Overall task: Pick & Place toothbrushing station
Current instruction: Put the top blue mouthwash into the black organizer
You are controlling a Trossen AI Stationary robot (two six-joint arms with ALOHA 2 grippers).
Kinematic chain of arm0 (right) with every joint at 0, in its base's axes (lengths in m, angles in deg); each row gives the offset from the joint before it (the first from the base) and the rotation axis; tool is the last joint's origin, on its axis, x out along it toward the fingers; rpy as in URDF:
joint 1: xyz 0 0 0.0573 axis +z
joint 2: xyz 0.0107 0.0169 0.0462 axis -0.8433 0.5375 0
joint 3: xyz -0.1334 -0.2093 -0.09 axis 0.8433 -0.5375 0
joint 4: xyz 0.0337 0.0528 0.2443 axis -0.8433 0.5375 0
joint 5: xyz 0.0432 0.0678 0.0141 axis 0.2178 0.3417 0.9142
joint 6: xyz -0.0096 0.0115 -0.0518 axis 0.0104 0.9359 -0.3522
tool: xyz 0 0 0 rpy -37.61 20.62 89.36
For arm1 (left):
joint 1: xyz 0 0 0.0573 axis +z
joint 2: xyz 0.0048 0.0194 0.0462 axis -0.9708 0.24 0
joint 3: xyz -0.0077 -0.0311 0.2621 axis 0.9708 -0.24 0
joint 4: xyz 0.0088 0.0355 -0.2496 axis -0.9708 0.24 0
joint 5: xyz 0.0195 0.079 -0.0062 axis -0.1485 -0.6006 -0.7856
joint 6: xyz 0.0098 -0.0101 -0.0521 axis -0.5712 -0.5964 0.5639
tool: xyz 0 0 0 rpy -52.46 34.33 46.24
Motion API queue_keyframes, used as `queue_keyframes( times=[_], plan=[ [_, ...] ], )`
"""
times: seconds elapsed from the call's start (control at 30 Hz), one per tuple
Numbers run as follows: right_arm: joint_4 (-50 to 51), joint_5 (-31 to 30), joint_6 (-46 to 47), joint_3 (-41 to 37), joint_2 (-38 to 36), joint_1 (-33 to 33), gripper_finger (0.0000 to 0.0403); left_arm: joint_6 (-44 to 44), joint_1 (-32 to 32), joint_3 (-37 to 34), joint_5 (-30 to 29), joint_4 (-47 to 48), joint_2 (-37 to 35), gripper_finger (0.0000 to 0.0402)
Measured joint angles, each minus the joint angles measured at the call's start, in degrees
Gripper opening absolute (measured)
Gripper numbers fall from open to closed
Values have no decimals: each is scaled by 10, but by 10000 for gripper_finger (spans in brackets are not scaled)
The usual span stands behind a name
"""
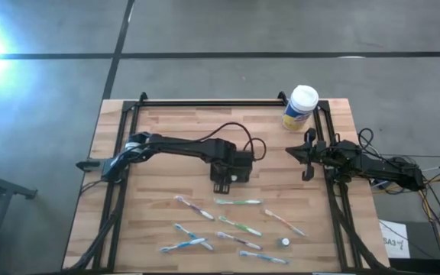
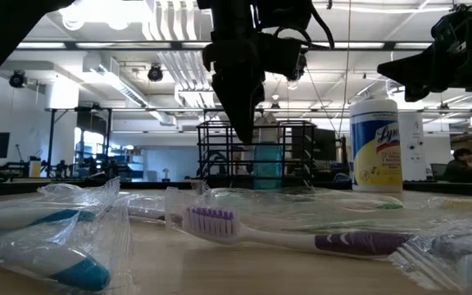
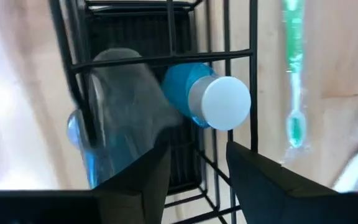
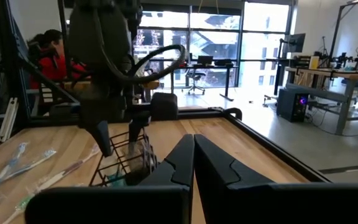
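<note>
The toothbrushing station (image 3: 135,37) is a black wire rack standing on the table's middle (image 1: 221,186). A blue bottle with a white cap (image 3: 219,102) and a clear cup (image 3: 120,93) sit inside it. It also shows in the low view (image 2: 289,156) and the right wrist view (image 4: 114,165). My left gripper (image 3: 197,146) points down just above the rack, open, with rack wires showing in the gap between its fingers. My right gripper (image 4: 193,149) is shut and level at the table's right side (image 1: 305,156), away from the rack. My left gripper comes at the rack from above, with its fingers (image 3: 154,168) on either side of the top wires (image 3: 202,165) beside the bottle. I cannot tell whether the fingers touch the wires.
A yellow canister with a white cap (image 1: 300,107) stands at the far right. Several wrapped toothbrushes (image 1: 228,225) lie spread over the near half of the table, with a small round white thing (image 1: 283,242) among them. A black frame rail (image 1: 205,101) borders the table.
</note>
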Motion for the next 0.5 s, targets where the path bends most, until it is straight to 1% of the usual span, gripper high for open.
queue_keyframes(
  times=[0.2, 0.4, 0.5],
  plan=[
    [0, 0, 0, 0, 0, 0, 8, -44, 11, -1, 14, -10, -1, 175],
    [0, 0, 0, 0, 0, 0, 8, -54, 22, 4, 42, -13, -2, 160],
    [0, 0, 0, 0, 0, 0, 8, -54, 27, 8, 43, -20, -4, 156]
  ],
)
